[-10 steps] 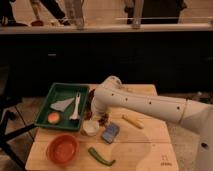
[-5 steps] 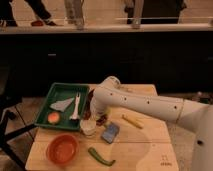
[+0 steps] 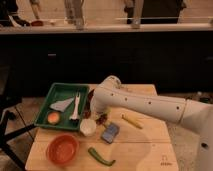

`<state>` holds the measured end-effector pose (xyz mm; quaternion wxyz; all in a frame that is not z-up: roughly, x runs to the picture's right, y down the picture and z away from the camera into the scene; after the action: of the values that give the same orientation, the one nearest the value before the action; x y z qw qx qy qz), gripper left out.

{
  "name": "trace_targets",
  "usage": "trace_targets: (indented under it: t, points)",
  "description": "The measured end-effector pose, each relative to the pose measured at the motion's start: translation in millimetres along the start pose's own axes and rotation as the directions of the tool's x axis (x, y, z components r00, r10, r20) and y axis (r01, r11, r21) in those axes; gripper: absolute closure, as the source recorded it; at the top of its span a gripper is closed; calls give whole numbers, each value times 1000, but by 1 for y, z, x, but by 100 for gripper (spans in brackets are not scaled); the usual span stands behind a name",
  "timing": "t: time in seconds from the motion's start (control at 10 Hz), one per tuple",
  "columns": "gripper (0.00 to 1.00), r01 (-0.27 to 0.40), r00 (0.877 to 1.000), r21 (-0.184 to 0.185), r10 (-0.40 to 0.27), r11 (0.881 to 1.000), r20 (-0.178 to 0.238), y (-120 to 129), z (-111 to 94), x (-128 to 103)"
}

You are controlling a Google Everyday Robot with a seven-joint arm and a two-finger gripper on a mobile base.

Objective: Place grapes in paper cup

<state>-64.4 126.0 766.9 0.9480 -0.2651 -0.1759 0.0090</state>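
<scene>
The grapes, a small dark reddish bunch, sit just under the end of my white arm, to the upper right of the paper cup. The cup stands upright on the wooden table, just below the green tray's front right corner. My gripper is at the arm's left end, dark and mostly hidden by the wrist, right beside the grapes and just above the cup. I cannot tell whether the grapes are in the gripper or resting on the table.
A green tray at the left holds a peach-coloured fruit, a white utensil and a white sheet. An orange bowl, a green chili pepper, a blue sponge and a yellow stick lie around the cup.
The gripper end has shifted slightly near the cup. The grapes stay close to the gripper, and the cup has moved slightly left; the other objects have not moved.
</scene>
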Motion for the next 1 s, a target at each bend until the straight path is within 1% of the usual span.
trace_targets:
  t: [0.2, 0.3, 0.5, 0.6, 0.7, 0.8, 0.9, 1.0]
  points:
    - [99, -6, 1000, 34, 6, 999, -3, -5, -22, -4]
    - [99, -12, 1000, 53, 12, 999, -6, -7, -32, -3]
    - [99, 4, 1000, 66, -4, 998, -3, -8, -39, -9]
    - [99, 17, 1000, 79, -18, 997, 5, -9, -49, -14]
    - [99, 33, 998, 97, -38, 995, 43, -10, -60, -25]
    - [99, 48, 993, 113, -59, 992, 98, -9, -67, -36]
    - [99, 62, 984, 124, -82, 990, 161, -7, -72, -45]
    - [99, 73, 965, 134, -104, 988, 240, -4, -76, -54]
